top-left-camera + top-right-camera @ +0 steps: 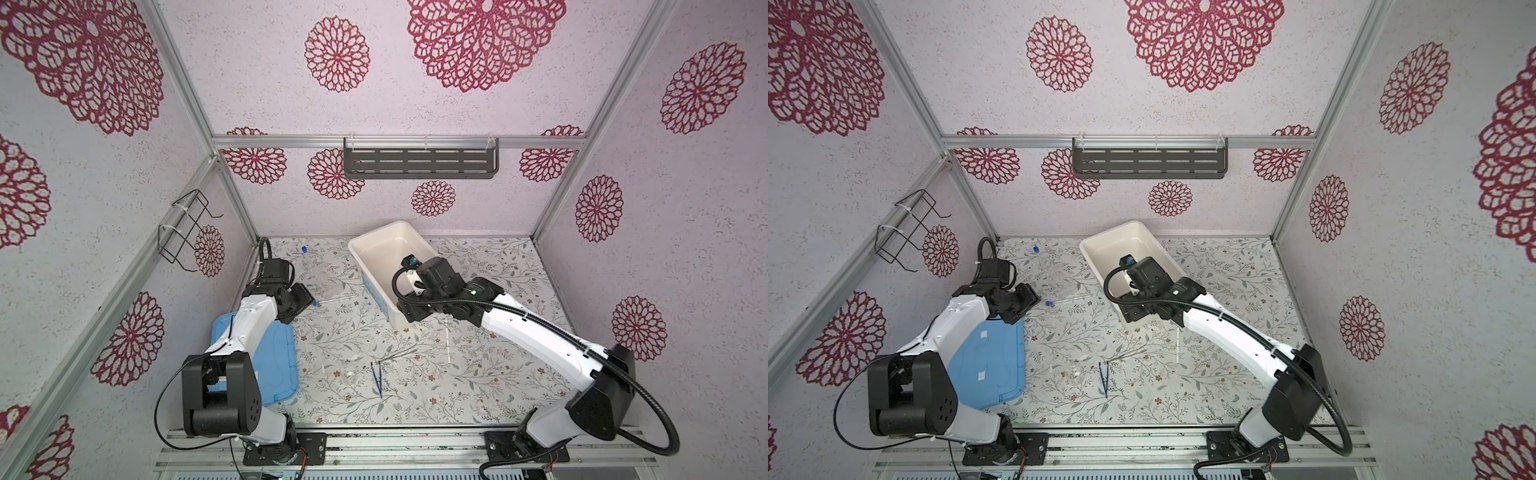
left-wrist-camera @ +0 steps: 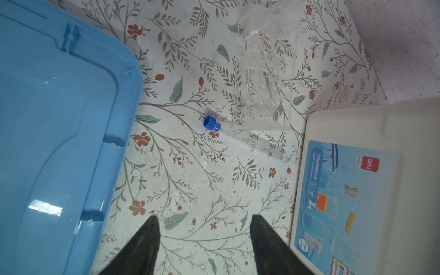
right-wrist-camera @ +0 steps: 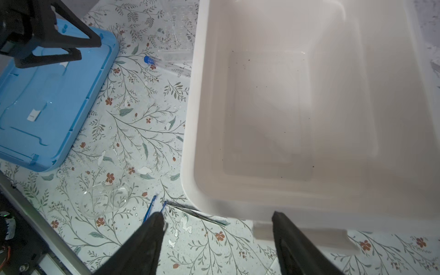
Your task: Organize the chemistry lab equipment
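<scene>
A clear tube with a blue cap [image 1: 332, 300] [image 2: 247, 140] lies on the floral mat beside a clear rack [image 2: 264, 78]. My left gripper [image 2: 203, 217] hangs open and empty a short way from its cap. A second capped tube [image 1: 305, 251] lies near the back left. At the front lie dark blue tweezers [image 1: 377, 379] [image 3: 148, 209], a silvery tool [image 1: 399, 354], a thin white rod [image 1: 448, 345] and clear vessels [image 3: 104, 200]. My right gripper [image 3: 217, 215] is open and empty at the near rim of the white tub [image 3: 190, 119].
The white tub [image 1: 374, 249] stands slanted at the back middle, with nothing showing inside. A light-blue lid [image 1: 278, 374] lies flat at the front left, partly under the left arm. A wire basket [image 1: 187, 232] hangs on the left wall and a dark shelf [image 1: 419, 162] on the back wall.
</scene>
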